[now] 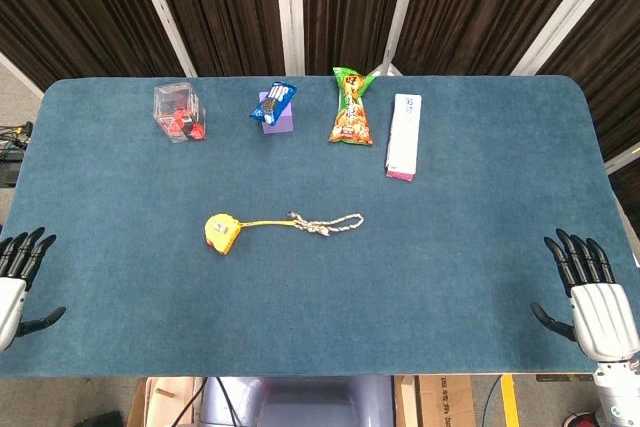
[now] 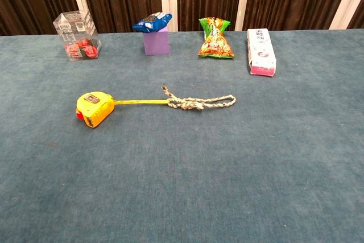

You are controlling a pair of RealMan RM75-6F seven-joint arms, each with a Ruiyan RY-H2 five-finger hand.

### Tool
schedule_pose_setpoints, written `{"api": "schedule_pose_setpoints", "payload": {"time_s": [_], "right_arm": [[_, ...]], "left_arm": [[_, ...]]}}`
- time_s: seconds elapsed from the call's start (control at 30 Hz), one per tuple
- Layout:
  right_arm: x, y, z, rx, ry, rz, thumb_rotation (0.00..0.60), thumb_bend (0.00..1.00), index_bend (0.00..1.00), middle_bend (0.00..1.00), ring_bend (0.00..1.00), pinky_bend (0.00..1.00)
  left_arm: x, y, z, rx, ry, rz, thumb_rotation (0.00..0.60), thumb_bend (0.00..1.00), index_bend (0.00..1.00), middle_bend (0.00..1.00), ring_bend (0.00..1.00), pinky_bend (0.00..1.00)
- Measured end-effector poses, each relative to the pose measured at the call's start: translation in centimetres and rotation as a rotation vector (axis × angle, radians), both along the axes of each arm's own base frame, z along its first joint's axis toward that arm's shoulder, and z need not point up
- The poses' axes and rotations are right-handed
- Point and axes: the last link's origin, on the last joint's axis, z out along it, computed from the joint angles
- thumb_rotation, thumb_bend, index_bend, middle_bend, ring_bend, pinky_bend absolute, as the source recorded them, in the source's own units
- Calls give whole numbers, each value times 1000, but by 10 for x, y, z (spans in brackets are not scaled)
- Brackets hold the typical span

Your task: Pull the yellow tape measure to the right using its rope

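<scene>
The yellow tape measure [image 1: 222, 232] [image 2: 94, 109] lies on the blue table, left of centre. A short length of yellow tape runs right from it to a pale knotted rope loop [image 1: 328, 222] [image 2: 200, 103] lying flat. My left hand [image 1: 18, 277] hovers over the table's front left corner, fingers spread, holding nothing. At the front right corner my right hand [image 1: 592, 302] hovers palm down with fingers spread, also holding nothing. Both hands are far from the rope and appear only in the head view.
Along the far edge stand a clear box with red pieces [image 1: 179, 113] [image 2: 78, 36], a purple block with a blue packet on top [image 1: 275, 109] [image 2: 154, 33], an orange-green snack bag [image 1: 350, 107] [image 2: 215, 38] and a white-pink carton [image 1: 404, 135] [image 2: 260, 52].
</scene>
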Motion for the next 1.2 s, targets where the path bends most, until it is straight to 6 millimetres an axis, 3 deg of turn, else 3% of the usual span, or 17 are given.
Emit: {"api": "schedule_pose_setpoints", "payload": {"time_s": [0.33, 0.6, 0.8, 0.97, 1.2], "right_arm": [[3, -1, -1, 8, -18, 0, 600, 219, 0, 0, 0, 0], [19, -14, -4, 34, -84, 26, 600, 219, 0, 0, 0, 0], [49, -42, -12, 91, -153, 63, 600, 223, 138, 0, 0, 0], [87, -77, -25, 156, -154, 120, 600, 232, 201, 0, 0, 0], [133, -114, -65, 267, -140, 145, 600, 267, 308, 11, 0, 0]], "left_arm": [[1, -1, 1, 7, -1, -4, 600, 0, 0, 0, 0, 0], [-1, 1, 1, 8, -13, 6, 600, 0, 0, 0, 0, 0], [0, 1, 2, 8, -26, 8, 600, 0, 0, 0, 0, 0], [0, 2, 1, 5, -34, 11, 600, 0, 0, 0, 0, 0], [-1, 2, 3, 6, -33, 11, 600, 0, 0, 0, 0, 0]]}}
